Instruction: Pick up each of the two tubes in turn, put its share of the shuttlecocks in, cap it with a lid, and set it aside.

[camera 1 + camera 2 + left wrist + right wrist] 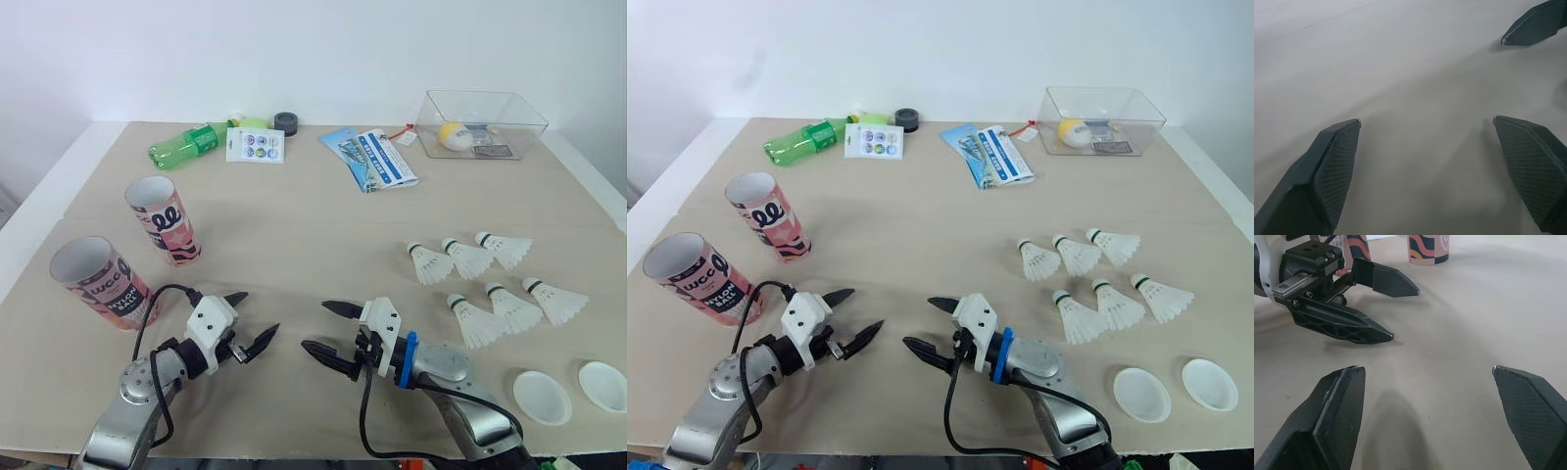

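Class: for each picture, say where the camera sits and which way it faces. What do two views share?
Left eye: head, looking down at table, left claw, right claw.
Right eye: head, same scene.
Left wrist: along left claw's fingers, at table.
Right wrist: along right claw's fingers, toward tubes.
Both wrists show the other claw.

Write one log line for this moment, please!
left pincer: open, empty | right pincer: open, empty | tubes: upright, uncapped | shuttlecocks: six, loose | lids: two, unused
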You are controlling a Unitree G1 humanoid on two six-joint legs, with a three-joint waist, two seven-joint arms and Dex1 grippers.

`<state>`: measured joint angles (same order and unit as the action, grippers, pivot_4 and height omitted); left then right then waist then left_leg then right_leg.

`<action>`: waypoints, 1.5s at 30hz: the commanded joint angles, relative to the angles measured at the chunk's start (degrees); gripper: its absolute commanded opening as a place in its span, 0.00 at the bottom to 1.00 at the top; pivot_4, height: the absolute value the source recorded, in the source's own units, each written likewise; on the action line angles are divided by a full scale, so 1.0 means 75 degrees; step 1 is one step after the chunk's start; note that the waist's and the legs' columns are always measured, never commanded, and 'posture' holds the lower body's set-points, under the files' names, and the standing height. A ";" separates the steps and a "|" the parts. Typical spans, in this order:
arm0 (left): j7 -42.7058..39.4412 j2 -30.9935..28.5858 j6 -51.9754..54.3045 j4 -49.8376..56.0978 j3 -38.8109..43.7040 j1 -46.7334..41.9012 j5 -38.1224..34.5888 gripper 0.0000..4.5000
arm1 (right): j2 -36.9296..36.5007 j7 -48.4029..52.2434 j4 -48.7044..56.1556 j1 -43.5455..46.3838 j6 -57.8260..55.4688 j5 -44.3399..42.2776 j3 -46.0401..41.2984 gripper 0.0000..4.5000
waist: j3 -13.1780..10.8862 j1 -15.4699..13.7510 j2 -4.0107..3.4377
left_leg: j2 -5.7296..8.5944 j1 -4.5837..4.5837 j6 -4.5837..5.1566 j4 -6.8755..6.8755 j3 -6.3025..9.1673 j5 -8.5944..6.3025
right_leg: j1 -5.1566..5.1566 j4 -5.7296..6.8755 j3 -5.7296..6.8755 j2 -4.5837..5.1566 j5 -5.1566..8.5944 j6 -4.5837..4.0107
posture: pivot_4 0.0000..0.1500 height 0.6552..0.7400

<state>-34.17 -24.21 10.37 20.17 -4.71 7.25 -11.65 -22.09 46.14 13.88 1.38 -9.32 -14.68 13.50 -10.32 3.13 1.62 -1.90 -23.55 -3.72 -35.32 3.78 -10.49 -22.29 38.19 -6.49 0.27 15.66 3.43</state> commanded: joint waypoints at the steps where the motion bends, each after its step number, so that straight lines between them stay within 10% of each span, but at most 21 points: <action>1: -0.0039 -0.0030 -0.0224 0.0040 0.0049 0.0007 0.0001 1.00 | 0.0007 -0.0046 0.0085 -0.0138 -0.0027 -0.0067 -0.0023 0.99 | 0.0000 0.0000 0.0000 | 0.0000 0.0000 0.0000 0.0000 0.0000 0.0000 | 0.0000 0.0000 0.0000 0.0000 0.0000 0.0000 | 1.00 1.00; 24: 0.0206 0.0304 -0.0694 0.0108 0.0300 0.0090 -0.0050 1.00 | -0.0349 0.0585 0.0121 0.0648 -0.0450 -0.0923 -0.0435 0.99 | -0.0002 -0.0023 -0.0001 | 0.0000 -0.0003 0.0000 -0.0001 -0.0006 0.0000 | -0.0005 0.0000 -0.0002 0.0001 -0.0004 -0.0001 | 1.00 1.00; 45: 0.5313 0.3876 -0.1053 0.2515 0.0677 0.3523 0.2272 1.00 | -0.0319 0.4342 -0.3747 0.4663 0.0850 -0.0691 0.0189 0.99 | -0.0016 0.0027 0.0021 | 0.0004 0.0000 0.0006 -0.0012 -0.0051 -0.0001 | -0.0015 -0.0006 -0.0048 0.0003 -0.0017 0.0017 | 1.00 1.00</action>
<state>2.99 3.56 4.02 35.96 0.40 32.49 3.99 -24.96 77.46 -13.71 34.44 -4.62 -19.95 15.57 -10.44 3.33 1.78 -1.87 -23.56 -3.68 -35.42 3.38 -10.50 -22.41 38.15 -6.87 0.30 15.53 3.56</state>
